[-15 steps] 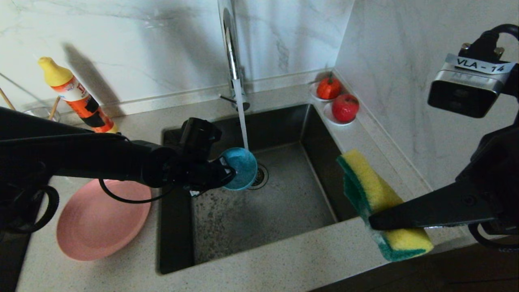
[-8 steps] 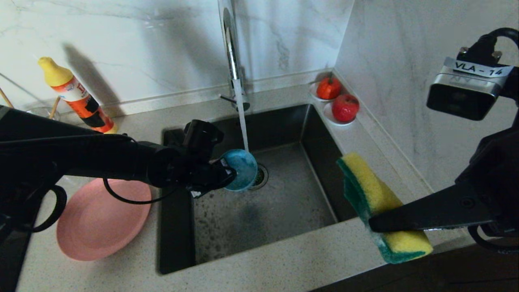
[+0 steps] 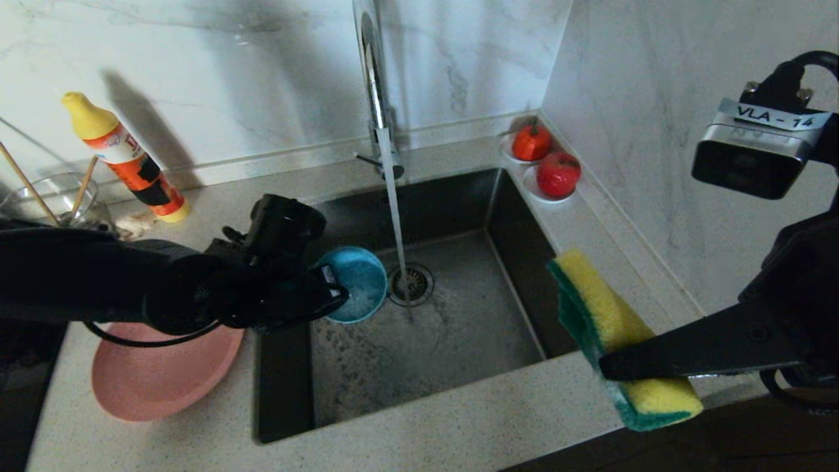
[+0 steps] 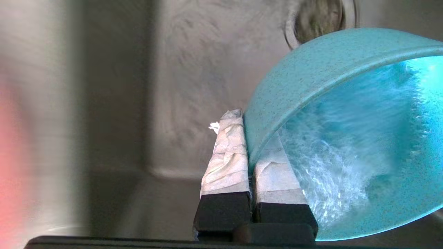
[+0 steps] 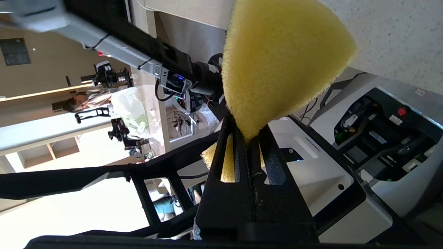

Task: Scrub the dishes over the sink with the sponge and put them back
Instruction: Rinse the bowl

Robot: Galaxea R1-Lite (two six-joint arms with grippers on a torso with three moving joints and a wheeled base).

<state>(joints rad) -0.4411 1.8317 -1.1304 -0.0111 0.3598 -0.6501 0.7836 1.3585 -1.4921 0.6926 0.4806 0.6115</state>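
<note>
Sink (image 3: 459,341) lay dead ahead, tap (image 3: 373,78) running at 12 o'clock. Plate (image 3: 157,380) sat at 9 o'clock. My right claw (image 3: 606,364) pinched sponge (image 3: 613,328) at 3 o'clock. My left claw (image 3: 337,295) clamped bowl (image 3: 357,282) rim over sink.

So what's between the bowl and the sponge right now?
Head view: only the water stream and open sink separate the teal bowl from the sponge.

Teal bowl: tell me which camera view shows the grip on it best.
The left wrist view: the left pincer pinches the teal bowl by its rim, water inside. The head view shows most of the bowl over the sink, grip hidden. The right wrist view lacks it.
</note>
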